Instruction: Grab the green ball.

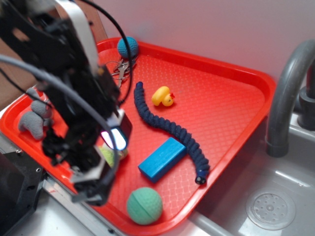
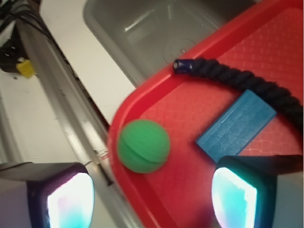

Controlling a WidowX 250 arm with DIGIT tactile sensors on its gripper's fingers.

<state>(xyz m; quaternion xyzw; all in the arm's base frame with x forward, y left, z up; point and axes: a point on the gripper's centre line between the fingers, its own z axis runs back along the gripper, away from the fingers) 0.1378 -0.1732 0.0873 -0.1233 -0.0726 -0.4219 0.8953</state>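
- The green ball (image 1: 144,205) is sitting in the near corner of the red tray (image 1: 231,98), right up against the rim, w/ the sink (image 1: 275,196) just past that edge.
- The gripper (image 2: 152,192) is hovering above the tray beside the ball, not touching it. Jaws are standing spread wide w/ nothing between them; in the wrist view both pads (image 2: 69,202) are glowing at the bottom of the frame and the ball (image 2: 144,146) is showing in the gap but further out, so it's not lined up over it yet imo.
- The blue block (image 1: 162,158) is lying near the ball, and the dark blue rope (image 1: 167,125) is curling past it toward the tray edge.
- Other stuff (yellow duck (image 1: 163,96), blue knitted ball (image 1: 127,47), grey plush (image 1: 34,120)) is sitting well apart, prob not in the way.
- What could go wrong:
  - It's a round ball on a slick tray. If one pad is touching before the other, it's prob rolling off instead of getting pinched.
  - The rim is right there, so a finger coming down on that side could be hitting the lip (or wedging btw ball and wall).
  - Closing too high on the curve could be squeezing it out downward.
  - Drifting toward the block side risks clipping the block.
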